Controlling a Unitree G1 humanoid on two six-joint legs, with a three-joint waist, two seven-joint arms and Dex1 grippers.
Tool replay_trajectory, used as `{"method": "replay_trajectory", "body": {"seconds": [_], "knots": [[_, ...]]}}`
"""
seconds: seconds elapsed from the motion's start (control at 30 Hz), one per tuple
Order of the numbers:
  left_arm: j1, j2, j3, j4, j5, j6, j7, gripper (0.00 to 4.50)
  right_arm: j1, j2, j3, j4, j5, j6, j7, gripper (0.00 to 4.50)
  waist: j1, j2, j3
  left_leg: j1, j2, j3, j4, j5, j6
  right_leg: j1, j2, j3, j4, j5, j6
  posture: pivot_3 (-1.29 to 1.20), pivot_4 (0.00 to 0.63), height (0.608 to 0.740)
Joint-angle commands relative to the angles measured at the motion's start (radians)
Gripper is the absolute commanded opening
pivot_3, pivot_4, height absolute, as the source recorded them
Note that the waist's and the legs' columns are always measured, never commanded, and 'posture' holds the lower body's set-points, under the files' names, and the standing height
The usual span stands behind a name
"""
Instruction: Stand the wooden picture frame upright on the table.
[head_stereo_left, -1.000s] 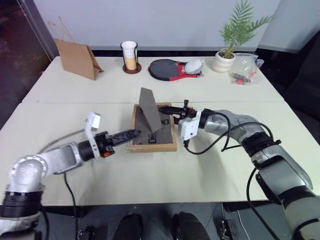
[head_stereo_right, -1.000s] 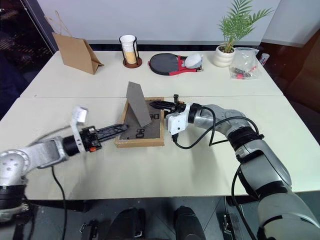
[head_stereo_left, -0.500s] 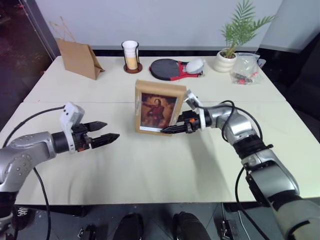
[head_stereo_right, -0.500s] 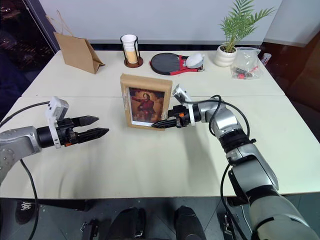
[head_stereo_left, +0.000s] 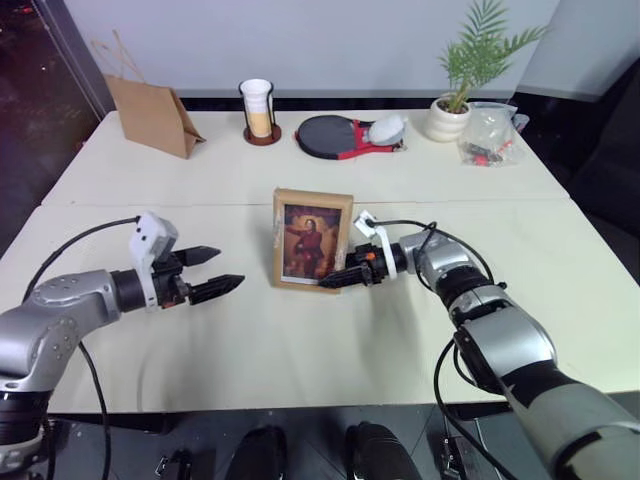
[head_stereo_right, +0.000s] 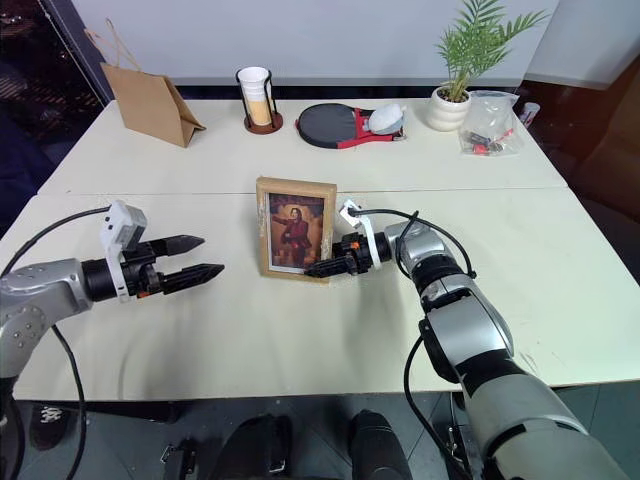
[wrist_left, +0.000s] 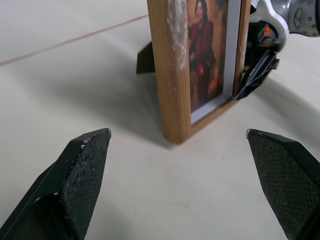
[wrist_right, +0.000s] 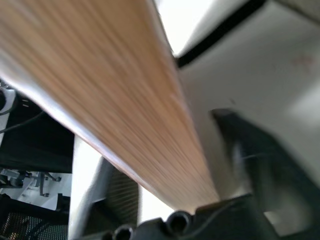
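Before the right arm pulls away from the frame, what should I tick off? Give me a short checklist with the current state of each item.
1. Wooden picture frame upright on the table, portrait facing the robot: ok.
2. Easel stand out behind the frame, touching the table: ok.
3. Right gripper released from the frame's lower corner: cannot tell; its fingers straddle the edge.
4. Left gripper open and apart from the frame: ok.
5. Retreat path for the right arm: ok.
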Motion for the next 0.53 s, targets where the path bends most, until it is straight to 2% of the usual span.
{"method": "replay_trajectory", "body": {"seconds": [0.03, 0.13, 0.17, 0.37, 0.53], "knots": [[0.005, 0.018, 0.032, -0.032, 0.008, -0.003, -0.04, 4.5, 0.015, -0.058, -0.025, -0.055, -0.04, -0.044, 0.019, 4.43, 0.001, 0.0, 0.0, 0.0, 0.0, 0.0, 0.0, 0.0, 0.0, 0.0, 0.0, 0.0, 0.0, 0.0, 0.0, 0.0, 0.15, 0.74], [0.006, 0.018, 0.033, -0.035, 0.016, -0.013, -0.066, 4.5, 0.102, -0.174, -0.02, -0.199, -0.092, -0.127, 0.003, 4.43, 0.013, 0.0, 0.0, 0.0, -0.001, 0.0, 0.0, 0.0, 0.0, 0.0, -0.001, 0.0, -0.001, 0.0, 0.0, 0.0, 0.15, 0.74], [0.007, 0.019, 0.033, -0.036, 0.019, -0.016, -0.077, 4.5, 0.14, -0.22, -0.049, -0.3, -0.069, -0.097, 0.006, 4.43, 0.015, 0.0, 0.0, 0.0, -0.002, 0.0, 0.0, -0.001, 0.001, 0.001, -0.002, -0.001, -0.001, 0.0, 0.0, 0.0, 0.15, 0.74], [0.013, 0.023, 0.032, -0.032, 0.046, -0.033, -0.119, 4.5, 0.407, -0.463, -0.232, -1.02, 0.076, 0.195, -0.09, 4.43, 0.005, 0.001, 0.0, -0.004, -0.001, 0.0, 0.001, -0.001, 0.002, -0.002, -0.002, -0.001, -0.001, 0.0, 0.0, 0.0, 0.15, 0.74], [0.018, 0.026, 0.049, -0.021, 0.048, -0.02, -0.152, 4.5, 0.529, -0.548, -0.362, -1.379, 0.163, 0.403, -0.24, 4.43, -0.004, 0.001, 0.0, 0.002, 0.002, 0.0, 0.0, -0.001, 0.002, 0.001, 0.003, 0.0, 0.001, 0.0, 0.0, 0.0, 0.15, 0.74]]}}
